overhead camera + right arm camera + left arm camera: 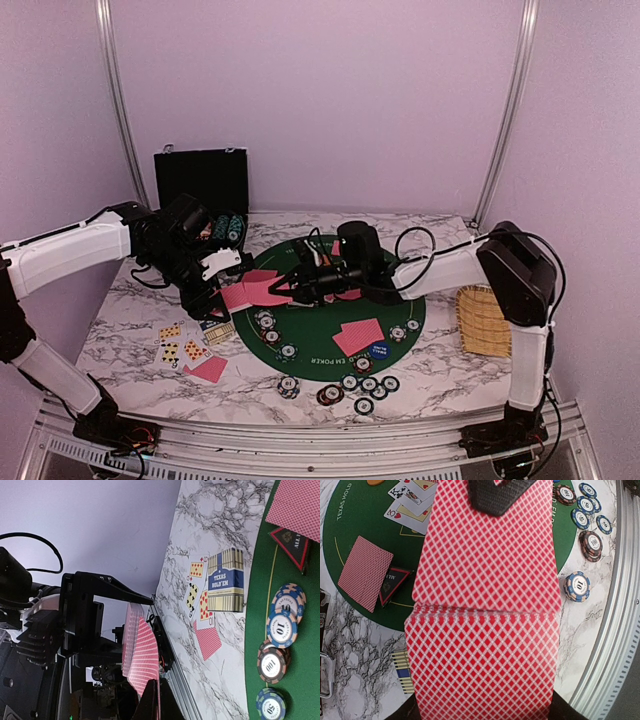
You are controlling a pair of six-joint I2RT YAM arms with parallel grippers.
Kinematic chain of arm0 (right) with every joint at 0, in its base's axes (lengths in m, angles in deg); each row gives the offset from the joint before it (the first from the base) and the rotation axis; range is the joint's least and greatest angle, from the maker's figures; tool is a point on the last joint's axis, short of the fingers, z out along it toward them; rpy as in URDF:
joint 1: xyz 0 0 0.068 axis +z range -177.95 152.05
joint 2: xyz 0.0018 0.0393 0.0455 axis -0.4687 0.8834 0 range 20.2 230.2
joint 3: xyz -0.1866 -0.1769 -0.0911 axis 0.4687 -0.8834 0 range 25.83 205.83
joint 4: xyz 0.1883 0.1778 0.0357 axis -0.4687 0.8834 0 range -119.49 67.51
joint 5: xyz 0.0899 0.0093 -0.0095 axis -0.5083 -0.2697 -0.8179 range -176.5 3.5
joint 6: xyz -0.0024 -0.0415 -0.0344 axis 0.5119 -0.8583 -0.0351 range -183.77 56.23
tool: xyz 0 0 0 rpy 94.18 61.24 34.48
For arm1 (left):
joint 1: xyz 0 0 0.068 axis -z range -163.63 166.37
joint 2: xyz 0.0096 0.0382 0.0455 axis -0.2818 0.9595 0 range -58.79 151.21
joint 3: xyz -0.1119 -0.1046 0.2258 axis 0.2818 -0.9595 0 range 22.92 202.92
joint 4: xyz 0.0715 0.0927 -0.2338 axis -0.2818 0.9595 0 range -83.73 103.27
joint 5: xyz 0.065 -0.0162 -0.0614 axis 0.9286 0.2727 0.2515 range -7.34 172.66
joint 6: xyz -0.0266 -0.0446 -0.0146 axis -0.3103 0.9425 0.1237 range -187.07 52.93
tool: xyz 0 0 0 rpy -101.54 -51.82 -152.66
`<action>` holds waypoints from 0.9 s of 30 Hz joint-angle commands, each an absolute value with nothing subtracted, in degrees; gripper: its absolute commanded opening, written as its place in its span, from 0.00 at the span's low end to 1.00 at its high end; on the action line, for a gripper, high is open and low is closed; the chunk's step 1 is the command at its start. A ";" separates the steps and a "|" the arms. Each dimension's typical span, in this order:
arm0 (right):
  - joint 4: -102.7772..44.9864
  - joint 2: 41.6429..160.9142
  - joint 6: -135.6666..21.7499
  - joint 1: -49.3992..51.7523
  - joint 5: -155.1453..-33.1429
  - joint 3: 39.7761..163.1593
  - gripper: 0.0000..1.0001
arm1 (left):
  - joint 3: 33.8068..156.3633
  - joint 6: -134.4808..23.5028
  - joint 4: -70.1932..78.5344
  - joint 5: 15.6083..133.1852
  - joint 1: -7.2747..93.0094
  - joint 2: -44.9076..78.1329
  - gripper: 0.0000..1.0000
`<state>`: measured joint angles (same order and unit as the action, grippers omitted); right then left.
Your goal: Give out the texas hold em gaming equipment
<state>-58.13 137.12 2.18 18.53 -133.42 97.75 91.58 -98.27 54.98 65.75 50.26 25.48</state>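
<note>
**At the left edge of the green mat: both grippers on the cards**

In the top view, just left of centre, we see the left gripper [228,290] clamped on the deck [242,297] of red-backed cards. It holds the deck over the left edge of the green mat [300,352]. The right gripper [287,290] reaches in from the right, its jaws pinched closed on the top card [266,281]. Poker chips [270,337] stand in small stacks on the mat and along its lower edge. Two face-down cards [358,335] and a blue button [378,350] lie lower right of centre. At lower left we find the card box [218,333] beside some face-up cards [172,346]. The black chip case [200,182] stands open at upper left, and the wicker basket [483,320] sits at the right.

In the left wrist view, the deck fills most of the frame. The top card lies slid partway up off it, with one dark finger [495,497] of the right gripper on it at the top edge. At centre left, a triangular marker [392,582] touches a face-down card.

In the right wrist view, we see the deck nearly edge-on at lower centre, gripped in the left gripper's black jaws. The card box sits at upper right, with chip stacks along the right edge.
</note>
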 commanded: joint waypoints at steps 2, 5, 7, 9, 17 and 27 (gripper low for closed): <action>-57.30 132.49 0.93 15.24 -134.77 95.18 0.01 | 92.70 -98.27 54.53 65.08 50.07 23.98 0.00; -57.03 131.30 0.60 13.16 -135.29 93.56 0.00 | 92.58 -98.20 54.53 65.25 50.04 24.00 0.00; -54.96 130.67 -1.22 11.40 -135.48 93.08 0.00 | 92.46 -98.21 54.53 65.32 50.03 23.91 0.00; -51.65 130.13 -3.81 9.30 -135.34 92.91 0.00 | 92.34 -98.31 54.53 65.44 50.03 23.85 0.00; -34.17 131.68 -16.88 0.58 -127.99 97.22 0.00 | 91.31 -98.78 54.44 66.09 49.61 23.85 0.00; -27.41 140.23 -22.66 -0.97 -119.17 103.17 0.00 | 89.23 -99.41 53.79 66.92 47.01 23.24 0.00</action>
<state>-32.12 137.76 -18.91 -1.21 -124.35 100.53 90.44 -98.58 54.35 66.69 48.40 25.45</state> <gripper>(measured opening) 0.008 0.659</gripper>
